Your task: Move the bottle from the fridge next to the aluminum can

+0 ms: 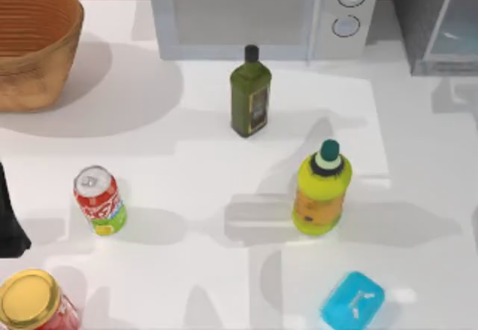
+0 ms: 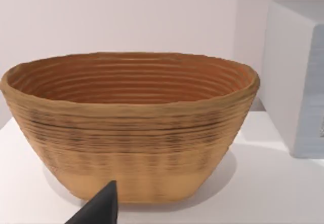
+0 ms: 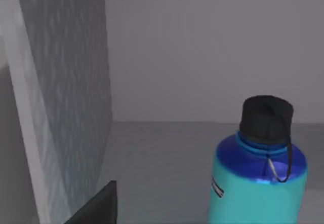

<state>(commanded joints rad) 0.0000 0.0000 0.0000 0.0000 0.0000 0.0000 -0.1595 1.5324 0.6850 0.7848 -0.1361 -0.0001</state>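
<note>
Three views, taken at the same moment.

Top view: the aluminum can (image 1: 98, 200) stands on the white table (image 1: 187, 166) at its left side, well apart from the fridge (image 1: 433, 20) at the far right corner. Between them stand a dark green olive-oil bottle (image 1: 250, 95) and a yellow-green bottle (image 1: 321, 190); a white microwave (image 1: 261, 13) sits at the back, a woven basket (image 1: 33, 42) far left, a red jar with gold lid (image 1: 31, 302) near left, and a cyan box (image 1: 352, 299) near the front edge. A dark part of the left arm (image 1: 9, 222) shows at the left edge, parked.

Left wrist view: the basket fills the scene, the microwave's side beside it; one dark fingertip (image 2: 98, 206) shows, so I cannot tell how the left jaws stand.

Right wrist view: the bottle (image 3: 260, 176) stands upright on the fridge floor, the grey wall alongside. One dark fingertip (image 3: 98, 206) shows near the wall; the right jaws' state cannot be told, and nothing is held.

Risk: the bottle looks stout, so a narrow opening could push it over or deeper in. The fingertip sits close to the wall and may scrape it. On the way across, the yellow-green bottle could be knocked.
</note>
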